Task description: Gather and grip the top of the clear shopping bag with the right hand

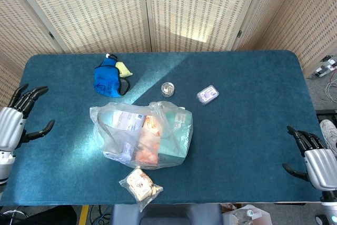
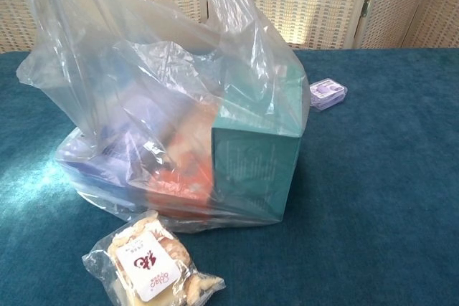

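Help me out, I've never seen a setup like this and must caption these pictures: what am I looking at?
A two-armed robot with human-like hands sits at a blue table. The head view looks down from above; the chest view looks across the tabletop from low down. The left hand and right hand hover open at the table's side edges, holding nothing. In the middle sits a clear shopping bag filled with boxes, its top loose. Nearby lie a snack packet, a blue pouch, a small round jar and a small purple case.
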Motion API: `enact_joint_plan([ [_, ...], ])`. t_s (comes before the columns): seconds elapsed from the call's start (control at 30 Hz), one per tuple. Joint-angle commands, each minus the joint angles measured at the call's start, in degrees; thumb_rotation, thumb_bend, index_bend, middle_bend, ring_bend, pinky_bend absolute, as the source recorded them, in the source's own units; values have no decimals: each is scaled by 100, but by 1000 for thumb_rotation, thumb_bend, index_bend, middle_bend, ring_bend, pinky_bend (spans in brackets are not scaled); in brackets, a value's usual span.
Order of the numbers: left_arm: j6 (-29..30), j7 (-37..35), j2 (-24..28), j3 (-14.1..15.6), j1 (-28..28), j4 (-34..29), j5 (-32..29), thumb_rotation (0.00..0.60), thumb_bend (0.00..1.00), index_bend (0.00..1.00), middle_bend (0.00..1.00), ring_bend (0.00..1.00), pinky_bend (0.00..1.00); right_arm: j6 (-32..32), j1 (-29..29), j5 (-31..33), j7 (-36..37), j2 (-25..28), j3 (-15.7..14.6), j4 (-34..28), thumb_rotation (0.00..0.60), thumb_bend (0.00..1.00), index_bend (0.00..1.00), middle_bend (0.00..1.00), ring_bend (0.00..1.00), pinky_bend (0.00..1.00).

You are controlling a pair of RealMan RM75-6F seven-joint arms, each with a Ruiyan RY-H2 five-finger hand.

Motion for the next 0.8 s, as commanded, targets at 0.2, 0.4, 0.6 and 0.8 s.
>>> enact_joint_plan([
  [0.2,-390,13,-175,-186,-657,93,203,600,278,115,147,158,39,1,-21,10,-66,4,-16,-66,600,151,43,212,165,208],
  [0.4,-733,154,-226,-187,-1026,-41,233,600,277,160,148,156,39,0,-37,46,-51,-7,-15,-52,600,150,43,212,165,208],
  [0.6,-805,181,-332,-105,-1259,-237,405,600,277,239,148,156,39,-18,-42,95,14,-32,-6,6,600,151,43,212,165,208],
  [0.8,-881,-31,-325,-43,-1384,-448,402,600,277,295,148,158,40,-24,-44,114,74,-64,-1,64,600,150,43,212,165,208],
])
